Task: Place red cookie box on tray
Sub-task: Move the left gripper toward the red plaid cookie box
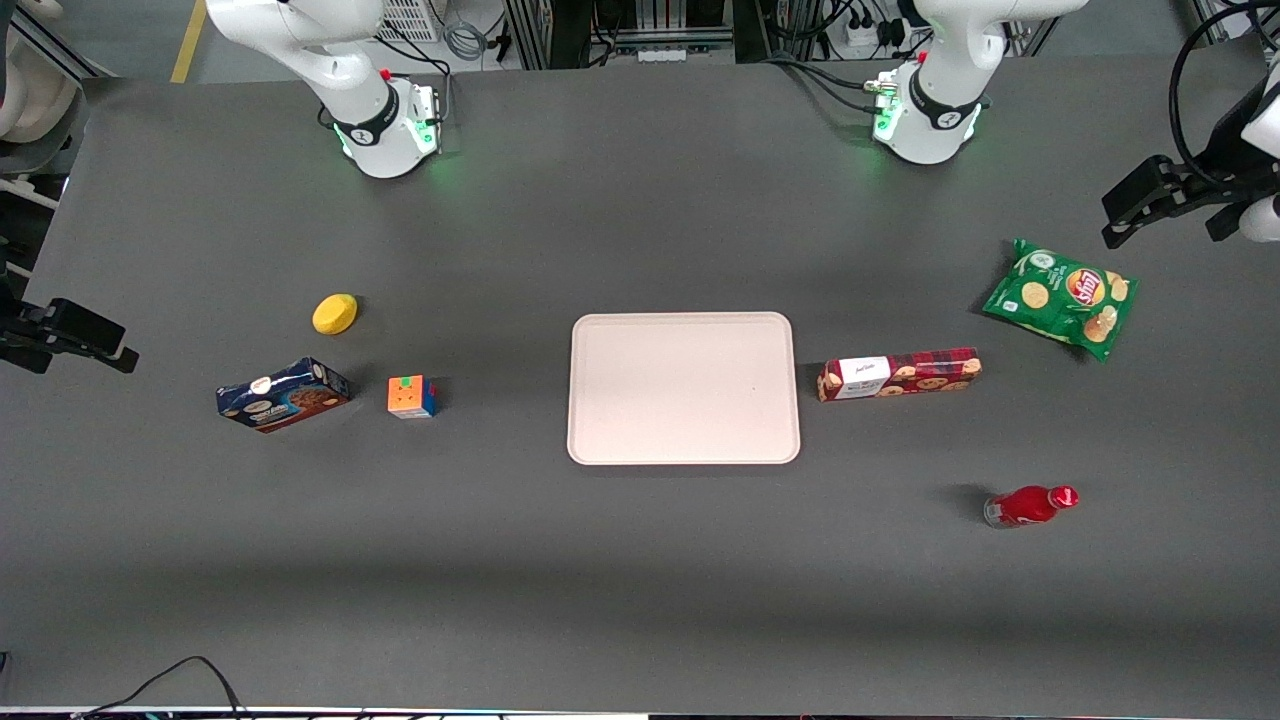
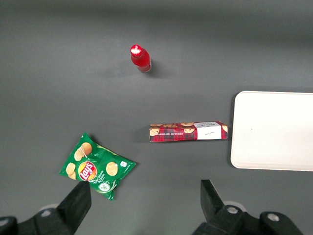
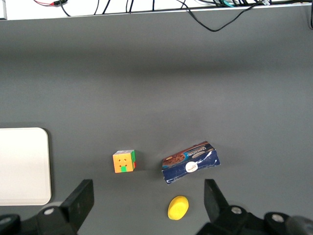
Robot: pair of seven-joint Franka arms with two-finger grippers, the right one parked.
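The red cookie box (image 1: 900, 374) (image 2: 188, 131) lies flat on the dark table, a long slim plaid carton with its white label end toward the tray. The tray (image 1: 684, 388) (image 2: 274, 129) is pale beige-pink with nothing on it. It sits mid-table, a small gap from the box. My gripper (image 1: 1125, 212) (image 2: 144, 200) hangs high at the working arm's end of the table, apart from the box and farther from the front camera than it. Its fingers (image 2: 78, 205) stand wide open with nothing between them.
A green chips bag (image 1: 1062, 296) (image 2: 97, 165) lies close to the gripper. A red bottle (image 1: 1030, 505) (image 2: 140, 58) lies nearer the front camera than the box. Toward the parked arm's end are a dark-blue cookie box (image 1: 283, 394), a colour cube (image 1: 411, 396) and a yellow object (image 1: 334, 313).
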